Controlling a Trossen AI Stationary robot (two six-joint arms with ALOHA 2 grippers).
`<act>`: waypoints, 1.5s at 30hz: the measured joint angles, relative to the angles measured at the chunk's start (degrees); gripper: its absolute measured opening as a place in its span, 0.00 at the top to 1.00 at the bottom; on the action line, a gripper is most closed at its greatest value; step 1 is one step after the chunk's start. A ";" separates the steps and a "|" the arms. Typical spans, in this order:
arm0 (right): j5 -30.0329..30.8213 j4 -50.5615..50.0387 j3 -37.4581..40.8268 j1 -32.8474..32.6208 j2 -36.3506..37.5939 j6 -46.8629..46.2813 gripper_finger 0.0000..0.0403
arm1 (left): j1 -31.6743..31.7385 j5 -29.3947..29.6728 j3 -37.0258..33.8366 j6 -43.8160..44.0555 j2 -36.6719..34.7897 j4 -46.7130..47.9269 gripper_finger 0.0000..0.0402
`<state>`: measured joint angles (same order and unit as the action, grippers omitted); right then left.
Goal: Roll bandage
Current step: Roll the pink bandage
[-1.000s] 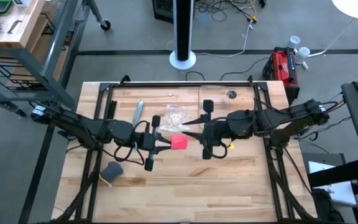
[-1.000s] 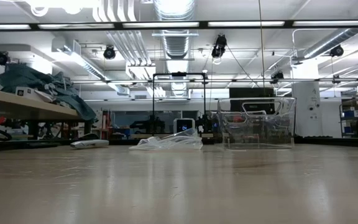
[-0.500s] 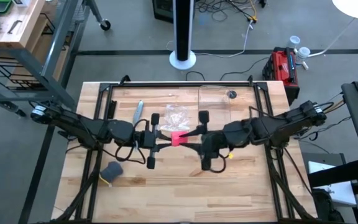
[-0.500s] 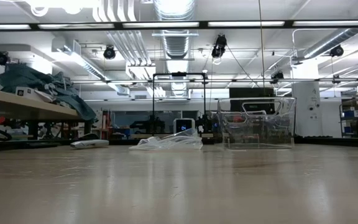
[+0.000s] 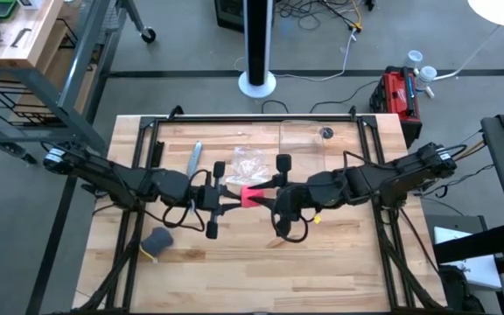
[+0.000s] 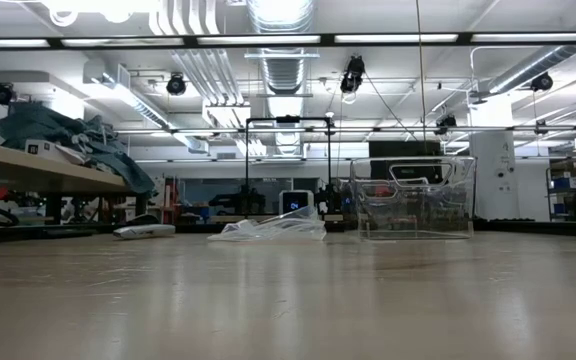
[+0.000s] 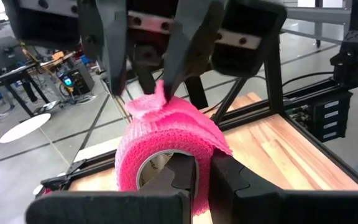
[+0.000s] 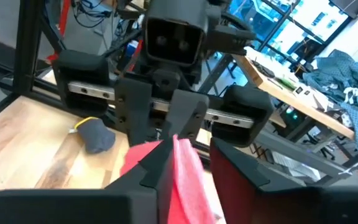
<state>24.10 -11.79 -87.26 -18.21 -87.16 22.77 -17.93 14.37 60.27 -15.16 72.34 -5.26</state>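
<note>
Bandage [image 5: 252, 196] hangs between my two grippers above the table's [image 5: 348, 262] middle. My left gripper [image 5: 237, 203] is clamped on the pink roll's wall; my right gripper [image 5: 266, 198] is closing around its loose end, fingers [image 8: 188, 127] still apart around the strip.

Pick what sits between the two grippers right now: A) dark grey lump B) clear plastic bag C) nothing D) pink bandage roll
D: the pink bandage roll is held up between the left gripper and the right gripper; the plastic bag and grey lump lie apart on the table.
</note>
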 joint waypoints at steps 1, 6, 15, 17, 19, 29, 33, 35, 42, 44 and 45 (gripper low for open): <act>0.00 0.01 0.00 0.05 -0.15 0.11 0.83 | 0.00 0.00 0.00 -0.03 0.00 -0.02 0.98; -0.04 -0.20 0.00 0.11 -0.73 1.49 0.97 | 0.04 0.07 0.00 -0.24 0.00 0.10 0.98; -0.24 -0.43 0.00 1.00 -0.42 0.67 1.00 | 0.07 0.01 0.00 -0.41 0.02 0.77 0.98; -0.18 -0.48 0.00 1.38 -0.25 0.02 1.00 | 0.04 -1.44 0.00 -1.06 0.02 1.53 0.98; -0.50 -0.91 0.00 1.46 -0.19 -0.88 1.00 | 0.04 -4.14 0.00 -2.22 0.02 1.82 0.98; -9.30 -2.36 0.00 3.85 -0.17 -11.30 1.00 | -0.04 -6.55 0.00 -3.67 0.02 1.58 0.98; -9.71 -3.42 0.00 4.27 -0.17 -12.69 1.00 | -0.02 -7.36 0.00 -3.80 0.02 1.53 0.98; -10.18 -3.31 0.00 4.35 -0.46 -12.75 1.00 | -0.02 -7.89 0.00 -4.04 0.02 0.93 0.98; -13.22 -3.37 -0.07 4.39 -0.60 -10.60 0.97 | -0.05 -8.24 -0.09 -3.82 0.04 -0.71 0.98; -13.71 -3.35 -0.07 4.45 -0.48 -9.66 0.94 | -0.07 -8.23 -0.11 -3.73 0.04 -1.59 0.98; -13.57 -3.33 -0.10 4.44 -0.35 -9.10 0.93 | -0.07 -8.28 -0.13 -3.57 0.07 -2.15 0.98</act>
<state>10.53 -15.11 -87.37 -13.77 -87.51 13.67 -18.00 6.09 60.14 -18.73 72.40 -7.41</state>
